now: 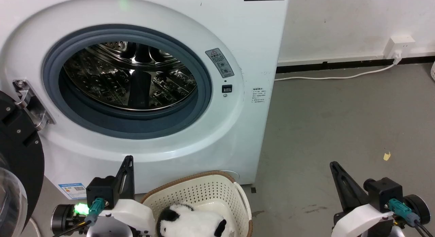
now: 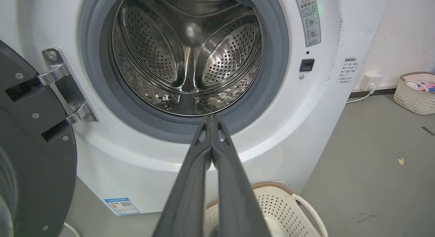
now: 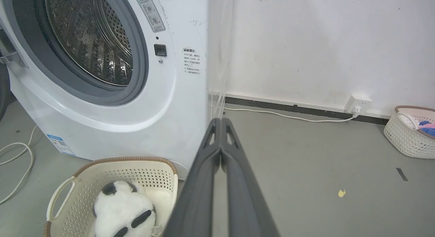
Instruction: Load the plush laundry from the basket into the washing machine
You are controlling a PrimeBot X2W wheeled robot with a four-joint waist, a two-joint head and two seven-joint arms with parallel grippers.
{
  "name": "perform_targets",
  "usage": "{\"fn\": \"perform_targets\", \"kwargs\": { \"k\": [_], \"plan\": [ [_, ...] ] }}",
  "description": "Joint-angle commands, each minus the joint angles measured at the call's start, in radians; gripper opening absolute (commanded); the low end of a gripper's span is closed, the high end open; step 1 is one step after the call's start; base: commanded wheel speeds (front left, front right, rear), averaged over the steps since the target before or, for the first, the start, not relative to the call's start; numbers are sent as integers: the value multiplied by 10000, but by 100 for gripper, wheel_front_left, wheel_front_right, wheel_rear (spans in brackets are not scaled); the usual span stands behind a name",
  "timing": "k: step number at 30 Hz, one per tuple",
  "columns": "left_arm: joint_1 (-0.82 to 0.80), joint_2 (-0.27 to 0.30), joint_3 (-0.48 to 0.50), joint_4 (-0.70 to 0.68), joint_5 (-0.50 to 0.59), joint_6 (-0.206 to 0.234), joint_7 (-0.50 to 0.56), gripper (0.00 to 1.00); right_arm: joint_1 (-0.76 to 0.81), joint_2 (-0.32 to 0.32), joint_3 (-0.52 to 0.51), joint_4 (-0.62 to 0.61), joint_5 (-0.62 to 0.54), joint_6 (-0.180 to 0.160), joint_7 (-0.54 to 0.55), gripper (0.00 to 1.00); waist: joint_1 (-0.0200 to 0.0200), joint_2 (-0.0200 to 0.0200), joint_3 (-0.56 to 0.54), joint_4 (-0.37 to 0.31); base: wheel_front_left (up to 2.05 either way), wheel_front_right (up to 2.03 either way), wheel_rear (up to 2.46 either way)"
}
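Closest to the lens in each wrist view are that arm's own two dark fingers. The left gripper (image 2: 211,123) has its fingers pressed flat together with nothing between them. The right gripper (image 3: 220,125) is closed the same way, also holding nothing.

The plush laundry (image 1: 190,223), white and fluffy with black patches, lies inside the basket (image 1: 190,177) at the bottom centre of the head view, untouched by either gripper. In that view the left gripper rises at the lower left, just beside the basket's rim. The right gripper stands at the lower right, well apart from the basket, over the grey floor (image 1: 340,121).

The basket sits on the floor right against the foot of the washing machine (image 1: 238,135), which takes up the upper left of the head view. Its round opening is ringed by a grey gasket (image 1: 204,104), and the steel drum (image 1: 129,77) behind it holds nothing. The black-rimmed door (image 1: 17,162) is swung open at the left edge on a metal hinge (image 1: 30,104).

At the upper right of the head view, a white cable (image 1: 340,76) runs along the base of the wall to a socket (image 1: 401,47). A small yellow scrap (image 1: 386,156) lies on the floor. At the right edge of the right wrist view, a second basket (image 3: 407,135) holds coloured clothes.
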Motion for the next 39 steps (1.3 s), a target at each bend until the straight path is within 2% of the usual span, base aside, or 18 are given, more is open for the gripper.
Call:
{"fn": "perform_targets", "kwargs": {
  "k": [1,8,9,39],
  "plan": [
    [178,3,5,-45,16,-43,3,0,-116,15,-3,-39,-76,-9,14,0,0,0,0,0,0,0,0],
    [178,3,5,-45,16,-43,3,0,-116,15,-3,-39,-76,-9,14,0,0,0,0,0,0,0,0],
    [0,0,0,0,-2,0,0,100,0,0,0,0,0,0,0,100,0,0,0,0,0,0,0],
    [-185,29,-547,600,-816,264,-524,100,64,3,-64,358,586,-2,-525,100,0,0,88,46,0,0,0]
  ]
}}
